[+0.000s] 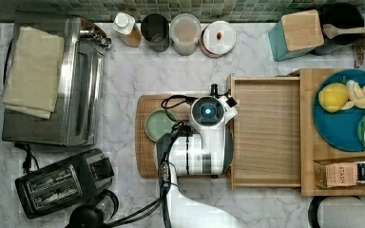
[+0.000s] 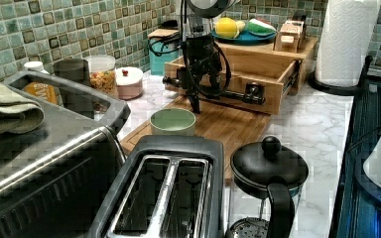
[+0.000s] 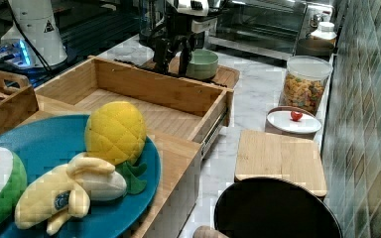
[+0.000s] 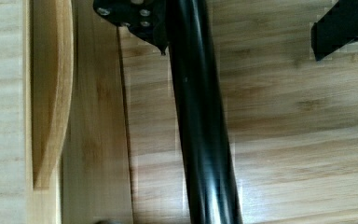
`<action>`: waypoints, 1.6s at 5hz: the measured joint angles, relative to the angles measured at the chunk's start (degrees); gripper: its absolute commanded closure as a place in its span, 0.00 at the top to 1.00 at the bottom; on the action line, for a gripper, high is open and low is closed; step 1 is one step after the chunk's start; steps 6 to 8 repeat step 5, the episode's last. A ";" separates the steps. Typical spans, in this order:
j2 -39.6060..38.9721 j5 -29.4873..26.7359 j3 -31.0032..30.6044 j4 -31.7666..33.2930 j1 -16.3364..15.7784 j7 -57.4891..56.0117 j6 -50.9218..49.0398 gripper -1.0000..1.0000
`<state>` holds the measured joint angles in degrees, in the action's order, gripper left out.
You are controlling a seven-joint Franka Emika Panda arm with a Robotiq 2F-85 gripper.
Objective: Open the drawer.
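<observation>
One drawer: the drawer (image 1: 266, 133) is seen pulled well out of its light-wood cabinet (image 1: 309, 142), toward the cutting board (image 1: 145, 142); its plain wood floor is exposed in the top view.
Task state: the opening is judged largely done, since most of the drawer's inside is uncovered.
Handle: the black bar handle (image 2: 213, 89) is carried on the drawer front, raised on black mounts so that fingers can reach around it.
Gripper position: the gripper (image 2: 194, 94) is held at the handle, over the cutting board, just in front of the drawer front.
Claw state: the fingers are seen standing apart on either side of the bar in the wrist view, with one finger (image 4: 342, 25) well clear of it; the claw is judged wide, not clamped.
Bowl: a green bowl (image 2: 172, 121) is set on the board beside the arm, apart from the drawer.
Top view: the gripper is covered by the arm's own body (image 1: 204, 137).
Left view: the handle and its mounts are shown from the side.
Right view: the slide rail (image 3: 213, 130) under the drawer's side is revealed.
</observation>
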<state>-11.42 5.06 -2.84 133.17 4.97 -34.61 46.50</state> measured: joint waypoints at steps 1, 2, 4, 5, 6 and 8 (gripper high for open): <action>0.01 -0.02 -0.18 0.45 0.28 0.36 1.26 1.00; 0.31 -0.63 -0.22 0.56 0.57 0.59 1.57 1.00; 0.48 -0.62 -0.26 0.67 0.61 0.62 1.23 1.00; 0.47 -0.66 -0.12 0.67 0.30 0.62 1.18 1.00; 0.47 -0.66 -0.12 0.67 0.30 0.62 1.18 1.00; 0.47 -0.66 -0.12 0.67 0.30 0.62 1.18 1.00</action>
